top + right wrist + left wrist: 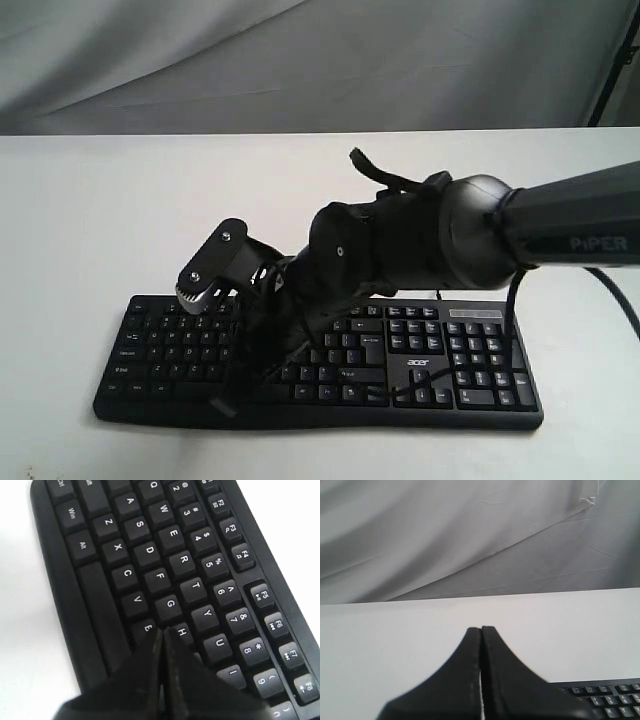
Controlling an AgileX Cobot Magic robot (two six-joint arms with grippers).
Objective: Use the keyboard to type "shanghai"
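The black keyboard (470, 372) with white legends and an "acer" logo lies on the white table (90, 220). My right arm reaches across it from the right. In the right wrist view the keyboard (150, 550) fills the frame, and my right gripper (163, 630) is shut and empty, its tips over the near edge of the H key (183, 632), beside B. Contact with the key cannot be told. In the exterior view the right gripper (226, 402) points down over the keyboard's front left part. My left gripper (481, 628) is shut and empty above bare table, with a keyboard corner (612, 700) beside it.
A grey cloth backdrop (300, 60) hangs behind the table. A black cable (622, 300) runs off at the right, and a thin cable loops over the number pad (440, 385). A dark pole (612, 60) stands at the back right.
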